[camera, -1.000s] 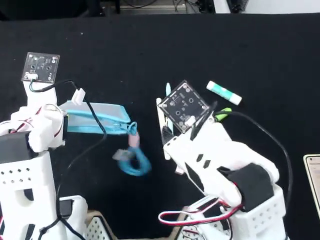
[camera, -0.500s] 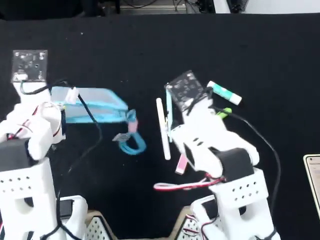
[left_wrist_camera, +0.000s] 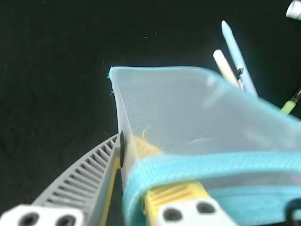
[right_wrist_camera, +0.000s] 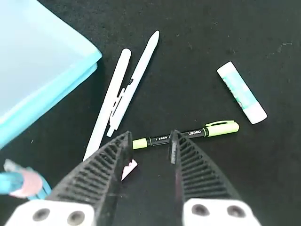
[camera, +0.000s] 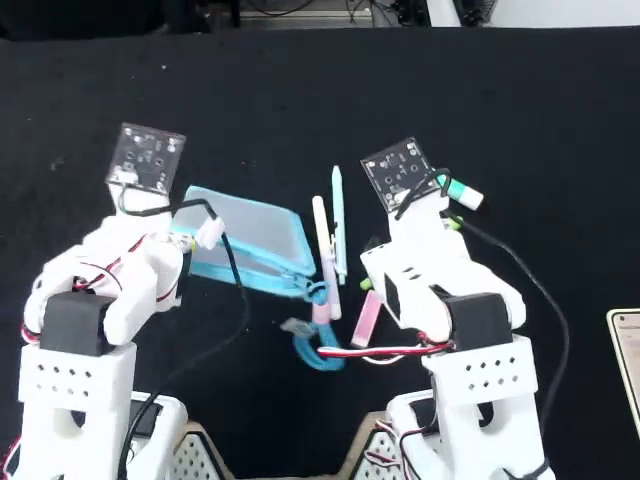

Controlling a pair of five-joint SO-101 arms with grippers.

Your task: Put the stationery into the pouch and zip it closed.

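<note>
Left claw pinches the translucent mesh pouch; right claw gapes over slim green pen.

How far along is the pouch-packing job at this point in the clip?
Done: none packed. The white pen, blue pen, green marker, glue stick and pink item lie on the table outside the pouch. In hand: left gripper clamps the pouch's edge; right gripper hangs open over the green marker. Left: loading everything, zipping.

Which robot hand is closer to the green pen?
Right. The right gripper hovers open just over the green pen; the left gripper clamps the pouch, farther off.
</note>
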